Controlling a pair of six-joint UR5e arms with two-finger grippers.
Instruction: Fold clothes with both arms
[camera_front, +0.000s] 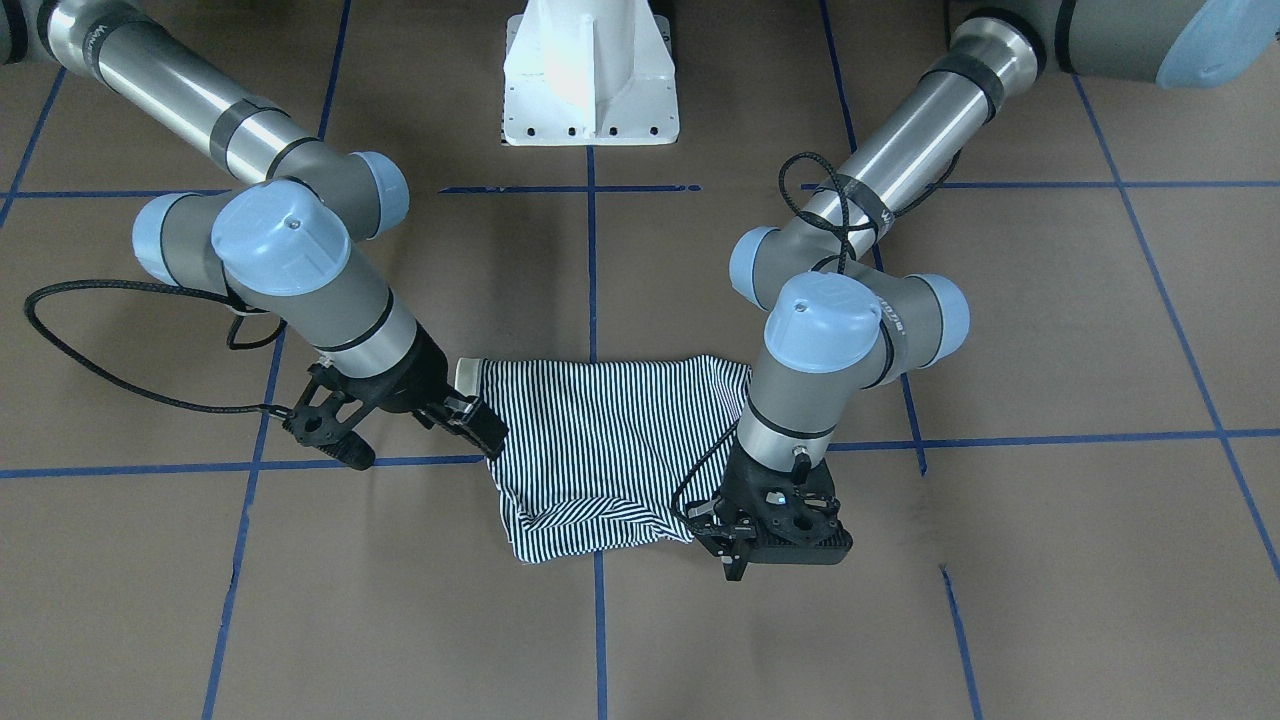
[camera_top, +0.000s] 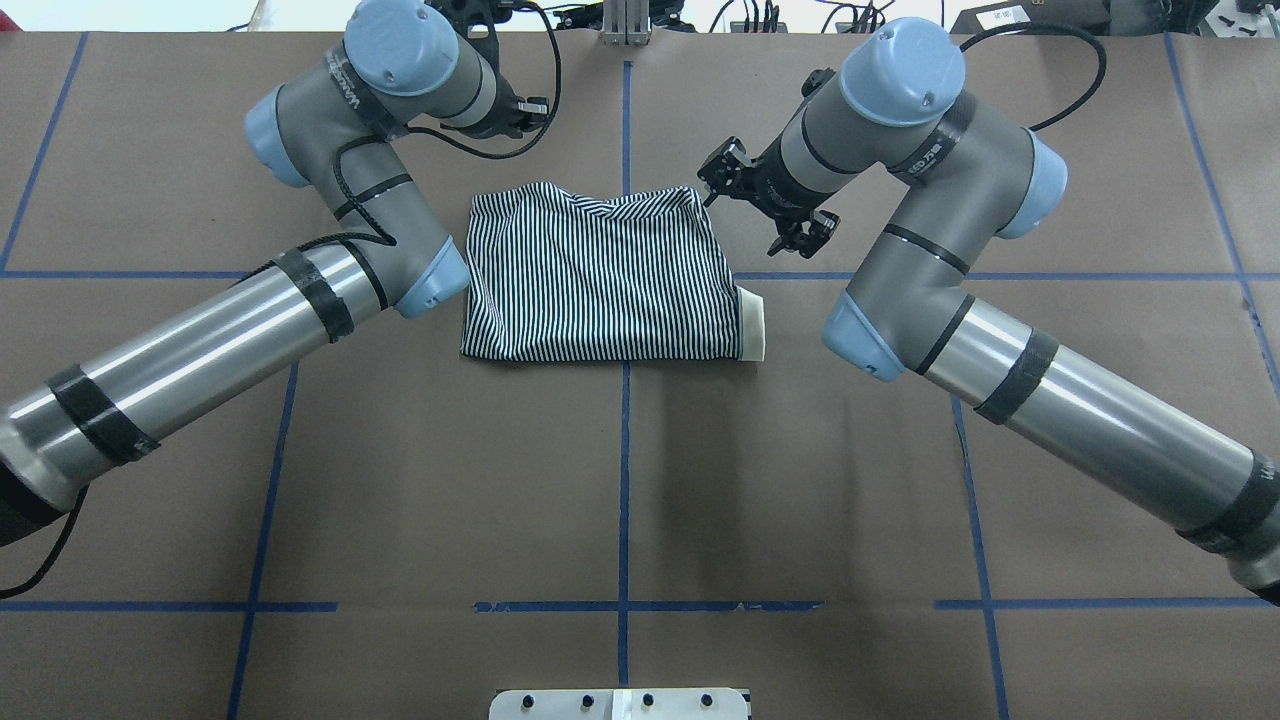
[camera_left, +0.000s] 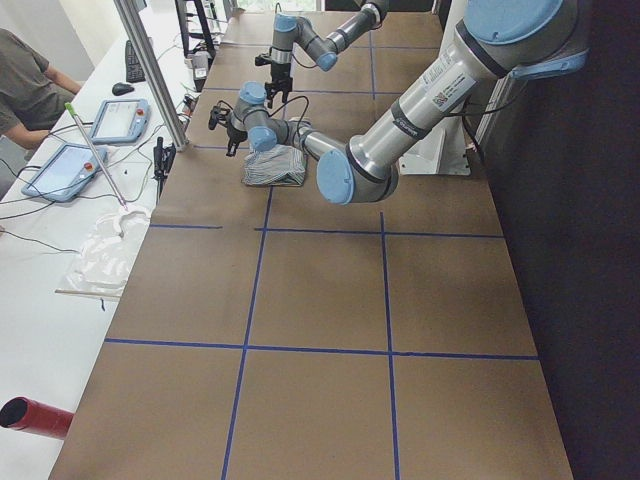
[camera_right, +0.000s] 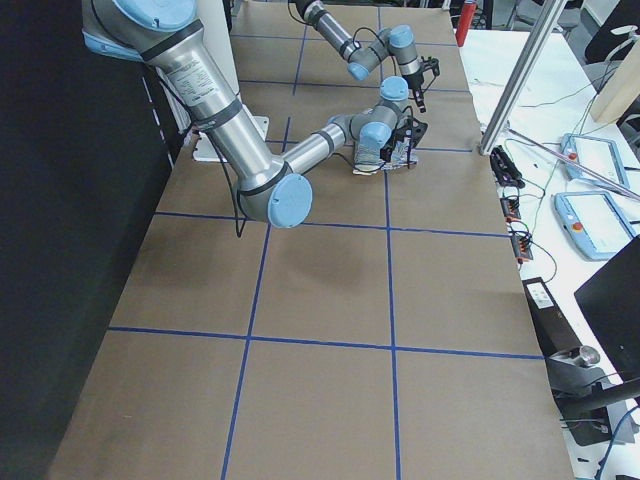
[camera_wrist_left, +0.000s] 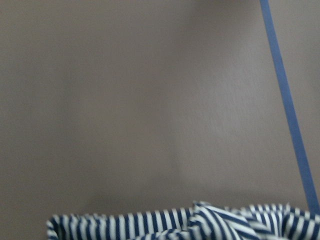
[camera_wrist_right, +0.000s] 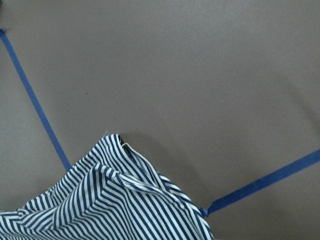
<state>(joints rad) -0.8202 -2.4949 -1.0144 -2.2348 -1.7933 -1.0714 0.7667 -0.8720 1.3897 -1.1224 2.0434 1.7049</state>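
Entry: you have the shirt (camera_top: 600, 275) folded into a rough rectangle, flat on the table (camera_top: 620, 480) across the centre tape line (camera_top: 624, 450), with the cream collar (camera_top: 752, 330) poking out on the right arm's side. The right gripper (camera_top: 765, 200) sits at the shirt's far corner on that side with fingers spread and gripping nothing; you cannot tell whether a fingertip brushes the cloth. The left gripper (camera_front: 770, 540) hangs just beside the opposite far corner and is shut, its wrist view giving you only a striped edge and bare table.
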